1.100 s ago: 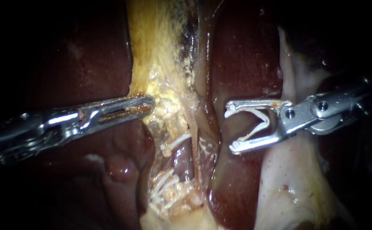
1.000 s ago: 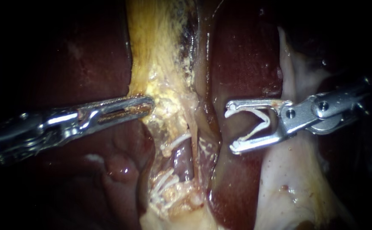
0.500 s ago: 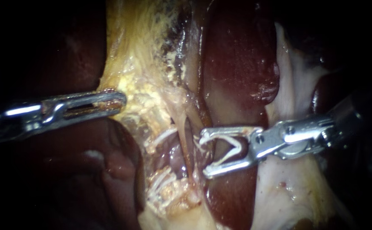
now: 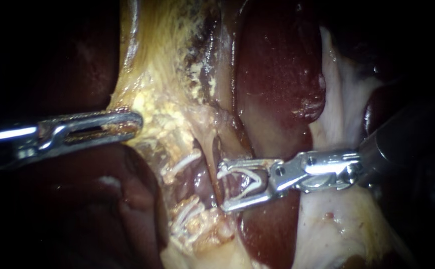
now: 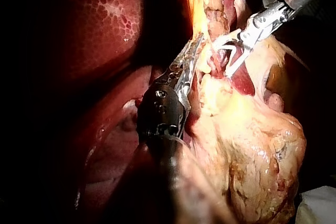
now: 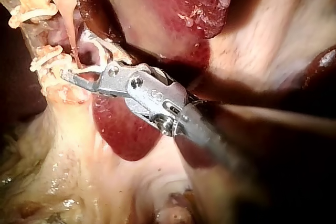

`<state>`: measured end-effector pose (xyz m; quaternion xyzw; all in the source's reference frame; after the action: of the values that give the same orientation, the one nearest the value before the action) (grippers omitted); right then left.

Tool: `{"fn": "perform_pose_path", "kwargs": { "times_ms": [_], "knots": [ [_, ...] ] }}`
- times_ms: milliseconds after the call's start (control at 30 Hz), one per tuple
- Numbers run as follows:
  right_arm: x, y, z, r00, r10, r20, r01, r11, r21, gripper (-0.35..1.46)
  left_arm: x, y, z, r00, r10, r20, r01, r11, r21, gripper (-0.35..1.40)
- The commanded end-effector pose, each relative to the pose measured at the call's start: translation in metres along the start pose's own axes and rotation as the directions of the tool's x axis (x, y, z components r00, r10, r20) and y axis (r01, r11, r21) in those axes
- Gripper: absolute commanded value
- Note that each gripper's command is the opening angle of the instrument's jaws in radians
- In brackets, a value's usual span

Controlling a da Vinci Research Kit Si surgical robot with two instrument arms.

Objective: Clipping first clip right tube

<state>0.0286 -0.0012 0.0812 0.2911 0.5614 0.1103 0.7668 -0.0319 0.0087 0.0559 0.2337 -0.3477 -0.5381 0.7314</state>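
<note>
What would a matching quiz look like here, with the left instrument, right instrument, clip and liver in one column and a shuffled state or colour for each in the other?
Column one:
1. left instrument
2. right instrument
3. clip
4. liver

Column two:
A. white, spread in a V
B. dark red
C. jaws shut on yellow tissue
D. jaws hold the clip

Pairs: 1-C, 2-D, 3-A, 4-B

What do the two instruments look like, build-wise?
Left instrument: shiny silver metal, long slotted tip, black screwed housing behind it. Right instrument: silver, forked tip with round rivets, dark tubular shaft. No cables or sleeves visible.
</note>
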Motion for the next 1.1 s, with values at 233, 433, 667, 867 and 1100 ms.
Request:
{"fn": "perform_pose_path", "kwargs": {
  "times_ms": [233, 433, 667, 867, 1100],
  "knots": [
    [-0.0007, -0.0007, 0.0024, 1.0, 0.016, 0.007, -0.016, 0.999, 0.035, 0.59, 0.0, 0.0, 0.0, 1.0, 0.0, 0.0, 0.0, 1.0, -0.001, -0.35],
    [-0.001, -0.0007, 0.003, 1.0, 0.012, 0.022, -0.013, 0.999, 0.036, 0.55, 0.0, -0.0001, 0.0, 1.0, -0.001, 0.001, 0.001, 1.0, -0.002, -0.35],
    [-0.001, -0.0007, 0.0012, 0.995, 0.003, 0.099, -0.005, 1.0, 0.011, -0.35, 0.0, -0.0001, -0.0001, 1.0, 0.0, 0.001, 0.001, 1.0, -0.001, -0.35],
    [-0.0017, -0.0006, 0.0009, 0.99, 0.03, 0.138, -0.031, 0.999, 0.005, -0.35, 0.0, -0.0001, -0.0001, 1.0, 0.0, 0.0, 0.0, 1.0, -0.001, -0.35],
    [-0.0019, -0.0007, 0.0012, 0.989, 0.04, 0.139, -0.041, 0.999, 0.004, -0.35, 0.0, -0.0001, -0.0001, 1.0, 0.0, 0.0, 0.0, 1.0, -0.001, -0.35]
  ]
}}
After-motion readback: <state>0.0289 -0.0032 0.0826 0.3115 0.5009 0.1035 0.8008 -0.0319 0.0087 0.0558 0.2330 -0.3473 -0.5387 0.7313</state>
